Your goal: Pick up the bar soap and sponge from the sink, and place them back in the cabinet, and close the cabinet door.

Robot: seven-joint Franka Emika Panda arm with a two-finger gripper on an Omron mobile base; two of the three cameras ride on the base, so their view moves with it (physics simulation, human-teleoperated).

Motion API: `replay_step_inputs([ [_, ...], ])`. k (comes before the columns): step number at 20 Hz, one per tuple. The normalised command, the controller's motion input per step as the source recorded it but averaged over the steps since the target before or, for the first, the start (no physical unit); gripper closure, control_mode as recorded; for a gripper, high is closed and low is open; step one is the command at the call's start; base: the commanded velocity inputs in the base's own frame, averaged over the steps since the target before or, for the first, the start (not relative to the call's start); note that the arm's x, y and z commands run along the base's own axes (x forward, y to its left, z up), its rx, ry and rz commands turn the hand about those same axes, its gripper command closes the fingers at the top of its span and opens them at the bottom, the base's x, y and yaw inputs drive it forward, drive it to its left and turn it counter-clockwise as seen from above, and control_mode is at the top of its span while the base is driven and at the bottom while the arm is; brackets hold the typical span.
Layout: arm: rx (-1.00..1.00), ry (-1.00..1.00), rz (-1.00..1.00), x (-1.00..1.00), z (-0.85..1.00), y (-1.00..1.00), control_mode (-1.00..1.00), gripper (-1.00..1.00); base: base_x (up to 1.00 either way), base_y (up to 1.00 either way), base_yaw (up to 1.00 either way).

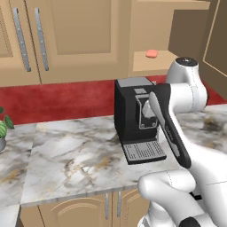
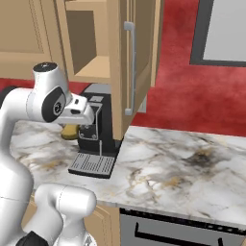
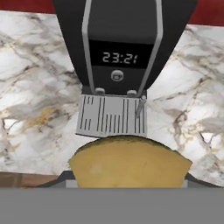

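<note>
The tool (image 3: 130,183) is clamped on the sponge (image 3: 129,162): in the hand view the yellow-brown block sits between the fingers at the 6 o'clock edge, bulging up toward the middle. From the right base view a bit of the same sponge (image 2: 70,130) shows just below the wrist, to the 9 o'clock side of the coffee machine (image 2: 97,126), hanging above the marble surface (image 2: 178,168) rather than lying on it.

In the hand view the coffee machine (image 3: 124,43) stands at 12 o'clock from the sponge, its lit clock face and round button facing the camera and its slotted grey drip tray (image 3: 111,116) lying between machine and sponge.

The bar soap (image 1: 151,53) lies flat on the shelf of the cabinet (image 1: 153,62), seen in the left base view at about 1 o'clock from the coffee machine (image 1: 133,111), alone on the tan board. The arm's white elbow rises just to the 3 o'clock side of that shelf.

The cabinet door (image 2: 129,62) stands swung open, edge-on in the right base view, its long silver bar handle (image 2: 130,67) running upright along it; the open cabinet (image 2: 89,43) is at its 9 o'clock side. The door's lower end hangs just in front of the machine.

At the 9 o'clock edge of the left base view a small green plant (image 1: 4,128) sits on the surface (image 1: 66,155).
</note>
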Motion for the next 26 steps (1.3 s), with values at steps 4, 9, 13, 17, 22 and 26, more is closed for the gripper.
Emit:
replay_step_inputs([
  [4,0.00,-0.06,-0.05,0.37,0.28,-0.01,-1.00,1.00,0.00,0.00,0.00],
  [9,0.00,-0.09,-0.03,0.34,0.16,-0.07,-1.00,1.00,0.00,0.00,0.00],
  [13,0.00,-0.14,-0.03,0.19,0.17,-0.11,-1.00,1.00,0.00,0.00,0.00],
  [17,0.00,-0.13,-0.04,0.15,0.19,-0.12,-1.00,1.00,0.00,0.00,0.00],
  [22,0.00,-0.07,-0.03,0.15,0.23,-0.12,-1.00,1.00,0.00,0.00,0.00],
  [26,0.00,-0.03,-0.03,0.17,0.38,-0.17,-1.00,1.00,0.00,0.00,0.00],
])
